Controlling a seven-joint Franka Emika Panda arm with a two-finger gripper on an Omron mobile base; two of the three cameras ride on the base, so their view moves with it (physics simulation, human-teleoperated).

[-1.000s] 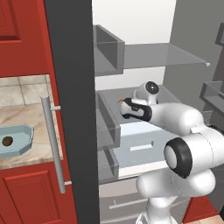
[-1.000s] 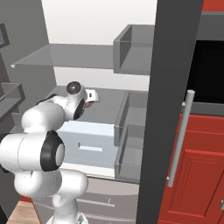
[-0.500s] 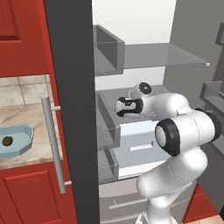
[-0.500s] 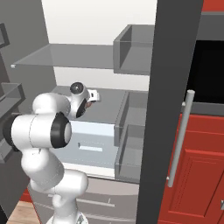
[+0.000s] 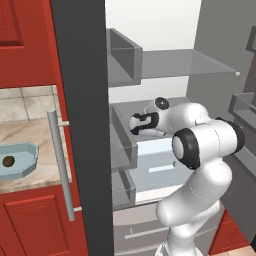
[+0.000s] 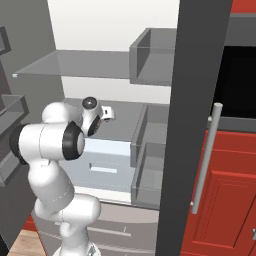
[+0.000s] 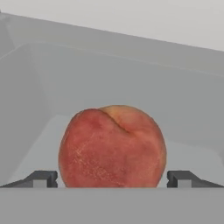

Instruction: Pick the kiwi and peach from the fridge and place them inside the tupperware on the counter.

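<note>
With the peach (image 7: pixel 112 146) sitting square between the two fingertips (image 7: pixel 41 178) on a grey shelf inside the fridge (image 5: pixel 80 125), plenty to slip up on. Round fruit, smooth shelf: closing off-centre, or with one pad landing first, likely to roll it toward the shelf's back wall. Closing too shallow, only on the near curve, likely to squirt it forward out of the grip. On the way out, risk of clipping the shelf bin wall just beside the hand, or the door edge, and knocking the fruit loose (long reach, little room).

Gripper (image 7: pixel 112 179) spread wide, one tip to each side of the peach, nothing pinched yet; hard to tell whether either pad touches the skin.

Arm folded sharply at the elbow in the left base view, forearm reaching level into the middle shelf, hand (image 5: pixel 142 123) pointing toward the left bin wall. Seen from the right base view, wrist (image 6: pixel 95 114) low over that same shelf.

Kiwi (image 5: pixel 8 161) already lying in the tupperware (image 5: pixel 22 165) on the counter (image 5: pixel 30 132), well apart from the fridge interior.
</note>
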